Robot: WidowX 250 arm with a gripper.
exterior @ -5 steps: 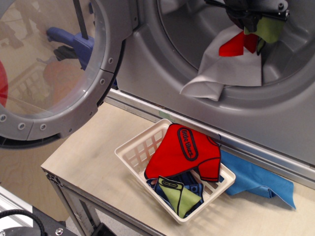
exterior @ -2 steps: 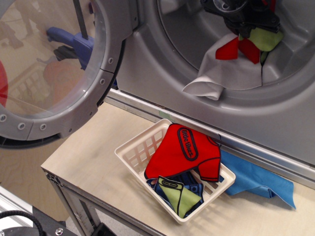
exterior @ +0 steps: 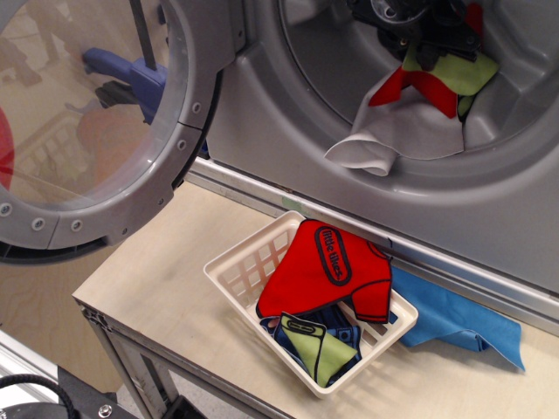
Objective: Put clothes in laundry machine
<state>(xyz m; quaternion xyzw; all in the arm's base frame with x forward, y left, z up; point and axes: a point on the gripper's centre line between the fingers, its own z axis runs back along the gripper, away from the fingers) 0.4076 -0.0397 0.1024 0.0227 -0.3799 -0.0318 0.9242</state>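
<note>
The washer [exterior: 288,113] fills the upper part of the view, its round door [exterior: 96,122] swung open to the left with the clear window showing and bolts along the grey rim. Inside the drum [exterior: 349,52], near the top edge of the view, sits the black end effector [exterior: 428,30]; its fingers are tangled in dark shapes and cut off by the frame, so I cannot tell how far apart they stand or whether they have hold of anything. Directly under it, touching or nearly so, lies a red and lime-green garment [exterior: 437,78], resting on a grey cloth [exterior: 402,131] that droops over the lip of the drum opening. Below the washer, on the pale wooden surface [exterior: 148,279], stands a white lattice basket [exterior: 240,266]. A red shirt [exterior: 323,271] with a dark oval logo lies draped across the basket, its far edge reaching over the rim toward the washer. Beneath it, at the near corner of the basket, lies a lime-green piece [exterior: 319,349] with black trim, with some dark blue fabric beside it. A blue cloth [exterior: 454,319] lies flat on the surface just right of the basket, tucked partly under the basket's edge.
</note>
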